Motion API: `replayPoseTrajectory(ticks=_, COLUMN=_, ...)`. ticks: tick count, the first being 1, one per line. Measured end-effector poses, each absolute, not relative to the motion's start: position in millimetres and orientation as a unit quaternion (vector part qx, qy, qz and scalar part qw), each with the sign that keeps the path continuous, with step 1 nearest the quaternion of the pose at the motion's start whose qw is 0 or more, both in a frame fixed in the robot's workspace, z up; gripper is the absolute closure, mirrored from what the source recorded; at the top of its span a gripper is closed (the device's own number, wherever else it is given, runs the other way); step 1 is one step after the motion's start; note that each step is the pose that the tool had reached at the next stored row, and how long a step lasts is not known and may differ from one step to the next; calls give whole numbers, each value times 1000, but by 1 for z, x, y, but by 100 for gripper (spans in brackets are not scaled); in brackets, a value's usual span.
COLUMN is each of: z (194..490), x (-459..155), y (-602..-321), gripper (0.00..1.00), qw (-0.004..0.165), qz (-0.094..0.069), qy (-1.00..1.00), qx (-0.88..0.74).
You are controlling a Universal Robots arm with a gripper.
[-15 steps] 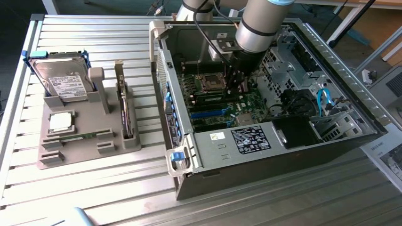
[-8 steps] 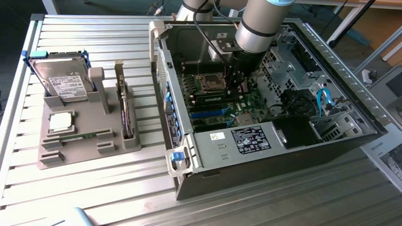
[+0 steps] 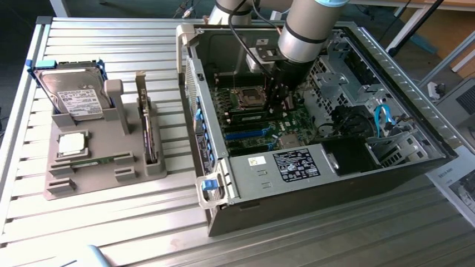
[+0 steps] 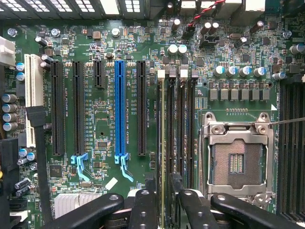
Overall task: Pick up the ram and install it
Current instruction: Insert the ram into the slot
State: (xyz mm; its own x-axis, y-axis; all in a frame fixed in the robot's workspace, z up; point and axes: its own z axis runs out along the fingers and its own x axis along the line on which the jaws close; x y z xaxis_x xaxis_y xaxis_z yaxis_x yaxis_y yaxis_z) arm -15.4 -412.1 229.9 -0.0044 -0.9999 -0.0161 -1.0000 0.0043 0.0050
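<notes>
Sitting on the slatted table [image 3: 111, 222], toward the exterior view's left, the gray holder tray [image 3: 67, 186] carries the hard drive [image 3: 74, 97] and the square processor chip [image 3: 71, 144], well apart from the work. Just beside the tray, to the exterior view's right, lies the open computer case [image 3: 297, 189]. Inside it, on the motherboard [image 4: 105, 143], the ram [image 4: 162, 143] stands on edge in a memory slot. That slot is on the side of the bank toward the blue expansion slot [image 4: 120, 109] and away from the empty processor socket [image 4: 237, 162]. The stick looks seated along its length, so I judge the install step to be at its close, with the pick-up done. The gripper [image 4: 167, 212] straddles one end of the stick, its fingers [image 4: 143, 210] spread with the board between them and a gap showing on at least one side, not pinching. A next move would call for a straight lift clear, without dragging the stick or brushing neighbouring slots. Farther back, the arm [image 3: 304, 33] reaches steeply down into the case, its wrist almost vertical over the board.
</notes>
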Motion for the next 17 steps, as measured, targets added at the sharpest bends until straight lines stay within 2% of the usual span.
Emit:
replayPoseTrajectory(ticks=8, z=231, x=-15, y=-412, gripper=75, qw=4, qz=7, qy=709, qx=-706)
replayPoseTrajectory(ticks=17, z=283, x=-15, y=-412, gripper=75, qw=4, qz=8, qy=709, qx=-706)
